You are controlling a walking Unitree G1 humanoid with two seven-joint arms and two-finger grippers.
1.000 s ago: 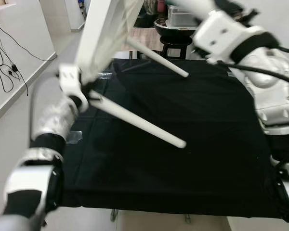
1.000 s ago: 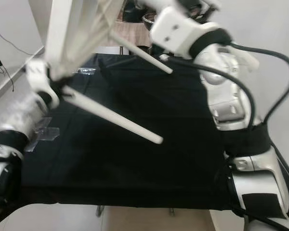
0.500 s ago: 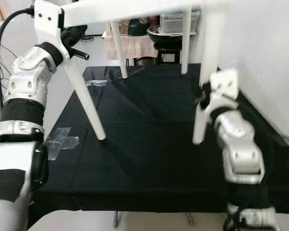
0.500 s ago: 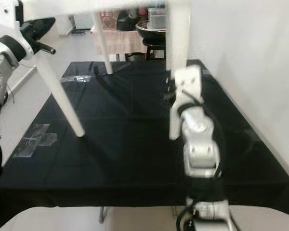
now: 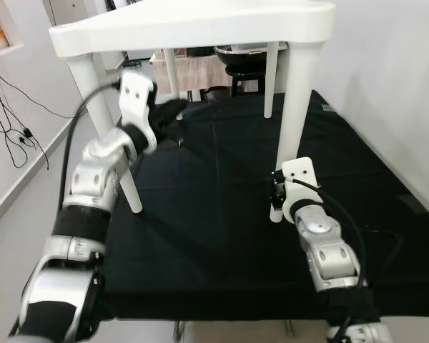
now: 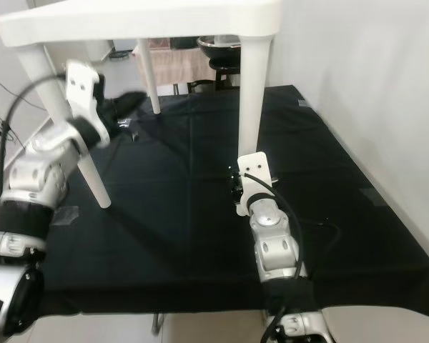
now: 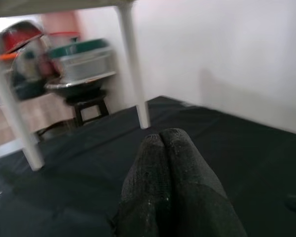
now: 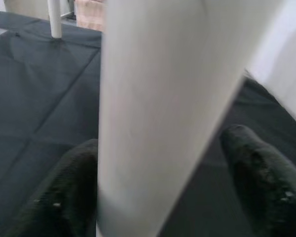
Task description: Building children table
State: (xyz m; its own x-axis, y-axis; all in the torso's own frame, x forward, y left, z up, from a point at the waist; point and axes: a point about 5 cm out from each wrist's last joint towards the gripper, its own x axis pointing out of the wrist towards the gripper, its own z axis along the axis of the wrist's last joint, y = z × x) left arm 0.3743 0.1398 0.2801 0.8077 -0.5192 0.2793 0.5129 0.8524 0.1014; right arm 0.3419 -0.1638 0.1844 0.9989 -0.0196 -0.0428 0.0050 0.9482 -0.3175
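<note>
A white plastic children's table [image 5: 200, 21] stands upright with its legs on the black cloth [image 5: 222, 243]. My right gripper [image 5: 275, 196] is low on the near right leg [image 5: 289, 121], just above the cloth. In the right wrist view that leg [image 8: 148, 123] fills the gap between the two fingers [image 8: 64, 197], which are open around it. My left gripper [image 5: 168, 114] hangs under the tabletop, just beyond the near left leg [image 5: 104, 128] and apart from it. Its fingers [image 7: 165, 148] are pressed together with nothing held.
A white wall [image 5: 393, 86] runs close along the right side of the cloth. Behind the table stand a dark stool with a pot [image 5: 239, 61] and a cloth-covered stand [image 5: 200, 71]. Cables [image 5: 14, 121] lie on the floor to the left. Clear tape [image 6: 64, 213] holds the cloth's left edge.
The table has swung from tilted in the air to standing on the cloth. My left gripper has let go of its leg and moved under the tabletop. My right gripper stays on the near right leg.
</note>
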